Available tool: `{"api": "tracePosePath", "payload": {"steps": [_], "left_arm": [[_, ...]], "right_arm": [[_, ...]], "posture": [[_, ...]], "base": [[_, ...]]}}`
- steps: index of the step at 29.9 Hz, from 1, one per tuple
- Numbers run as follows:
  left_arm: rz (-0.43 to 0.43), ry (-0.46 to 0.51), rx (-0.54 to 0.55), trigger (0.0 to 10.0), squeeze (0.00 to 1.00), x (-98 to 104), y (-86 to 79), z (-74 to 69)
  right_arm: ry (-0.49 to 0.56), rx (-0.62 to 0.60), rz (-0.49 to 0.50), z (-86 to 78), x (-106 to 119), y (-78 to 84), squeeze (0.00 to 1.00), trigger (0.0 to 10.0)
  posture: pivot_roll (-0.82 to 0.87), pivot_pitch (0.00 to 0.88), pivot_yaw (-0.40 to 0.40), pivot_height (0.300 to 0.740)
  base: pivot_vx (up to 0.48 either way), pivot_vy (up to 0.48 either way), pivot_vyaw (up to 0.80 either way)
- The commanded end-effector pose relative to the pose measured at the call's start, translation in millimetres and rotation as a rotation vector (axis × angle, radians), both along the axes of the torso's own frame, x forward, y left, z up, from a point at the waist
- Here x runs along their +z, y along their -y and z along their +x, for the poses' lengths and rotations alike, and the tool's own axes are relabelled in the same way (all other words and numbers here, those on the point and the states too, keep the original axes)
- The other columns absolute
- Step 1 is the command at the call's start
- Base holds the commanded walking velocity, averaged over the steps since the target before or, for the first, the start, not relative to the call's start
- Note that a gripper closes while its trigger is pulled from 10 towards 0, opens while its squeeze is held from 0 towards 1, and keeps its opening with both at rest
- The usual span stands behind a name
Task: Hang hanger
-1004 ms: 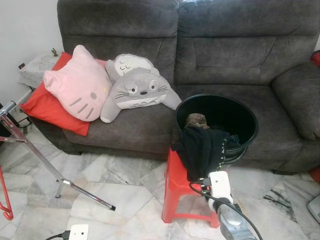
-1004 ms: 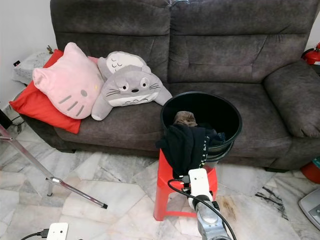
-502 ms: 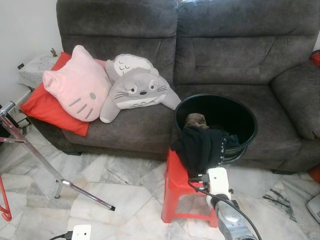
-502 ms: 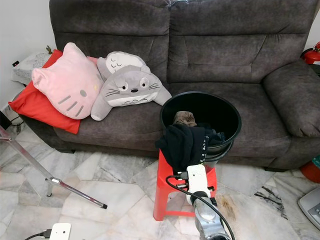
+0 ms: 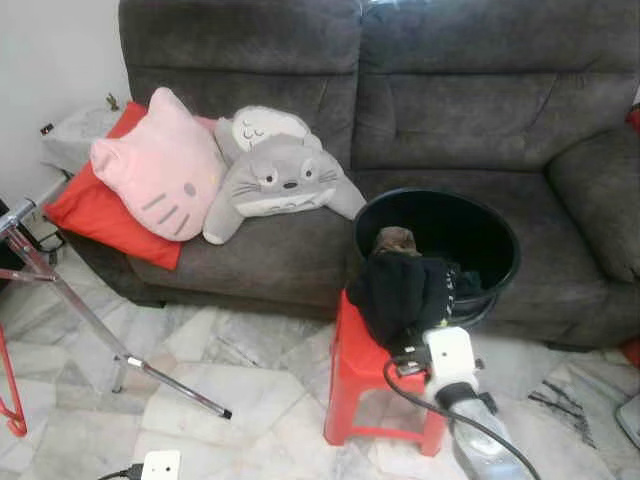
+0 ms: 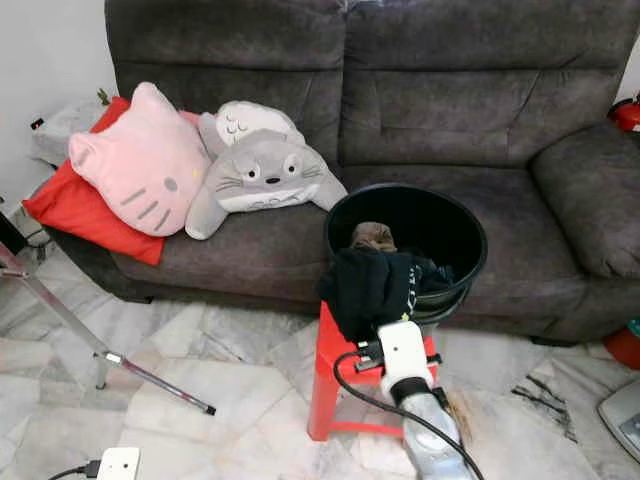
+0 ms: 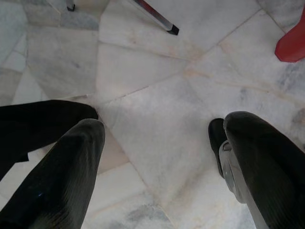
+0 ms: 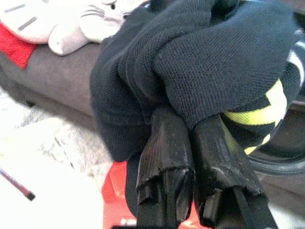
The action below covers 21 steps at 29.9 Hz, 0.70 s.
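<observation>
A black garment with a yellow-striped edge hangs over the rim of a black basket on a red stool. My right gripper is pushed into that garment, its two fingers pressed close together with their tips buried in the knit fabric. In the eye views the right wrist sits just below the cloth. A red hanger hangs at the far left edge beside the metal rack legs. My left gripper hangs open over the marble floor.
A dark grey sofa stands behind the basket, with a pink cat cushion, a grey plush and a red cushion on its left side. More clothes lie inside the basket. The rack's leg tip rests on the floor.
My right arm has risen almost straight up at the black garment. The whole picture has shifted a little, so the camera moved; the left arm stays low.
</observation>
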<state>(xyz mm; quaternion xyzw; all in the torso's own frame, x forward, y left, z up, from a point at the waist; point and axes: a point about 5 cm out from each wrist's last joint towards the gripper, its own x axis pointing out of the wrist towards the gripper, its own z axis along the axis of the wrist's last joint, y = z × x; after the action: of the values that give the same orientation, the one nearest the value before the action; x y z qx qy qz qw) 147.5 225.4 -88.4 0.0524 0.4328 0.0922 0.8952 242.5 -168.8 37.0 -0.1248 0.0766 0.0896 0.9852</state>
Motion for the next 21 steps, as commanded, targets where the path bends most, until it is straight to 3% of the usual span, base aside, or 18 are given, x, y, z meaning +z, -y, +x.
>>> {"api": "tracePosePath", "payload": {"steps": [1, 6, 8, 13, 15, 17, 21], "left_arm": [[0.002, -0.02, 0.0, 10.0, 0.0, -1, -3.1, -3.8], [0.002, -0.019, -0.001, 10.0, 0.0, -1, -3.4, -2.8], [0.002, -0.018, -0.003, 10.0, 0.0, -1, -3.3, -2.0], [0.002, -0.018, -0.004, 10.0, 0.0, 0, -3.3, -1.7], [0.003, -0.012, -0.003, 10.0, 0.0, 0, -2.1, 0.0], [0.004, -0.01, -0.002, 10.0, 0.0, 0, -1.1, 0.9], [0.004, -0.011, -0.002, 10.0, 0.0, 0, -0.5, 0.8]], "right_arm": [[0.019, 0.023, -0.012, 0.8, 10, -2.1, 0.0, 0.0], [0.061, -0.029, -0.052, -2.0, 34, 15.9, 0.0, 0.0], [0.108, -0.072, -0.083, 5.3, 48, 25.3, 0.0, 0.0], [0.109, -0.092, -0.098, 5.4, 58, 28.3, 0.0, 0.0], [0.237, -0.092, -0.095, 36.9, 98, 25.7, 0.0, 0.0], [0.328, -0.107, -0.101, 57.1, 126, 26.7, 0.0, 0.0], [0.396, -0.153, -0.104, 70.7, 147, 33.7, 0.0, 0.0]], "posture": [[-0.22, 0.0, 0.065, 0.74], [-0.23, 0.0, 0.066, 0.74], [-0.23, 0.0, 0.069, 0.74], [-0.23, 0.0, 0.069, 0.74], [-0.23, 0.0, 0.071, 0.74], [-0.23, 0.0, 0.077, 0.74], [-0.23, 0.0, 0.078, 0.74]], "base": [[0.0, 0.0, 0.0], [0.0, 0.0, 0.0], [0.0, 0.0, 0.0], [0.0, 0.0, 0.0], [0.0, 0.0, 0.0], [0.0, 0.0, 0.0], [0.0, 0.0, 0.0]]}}
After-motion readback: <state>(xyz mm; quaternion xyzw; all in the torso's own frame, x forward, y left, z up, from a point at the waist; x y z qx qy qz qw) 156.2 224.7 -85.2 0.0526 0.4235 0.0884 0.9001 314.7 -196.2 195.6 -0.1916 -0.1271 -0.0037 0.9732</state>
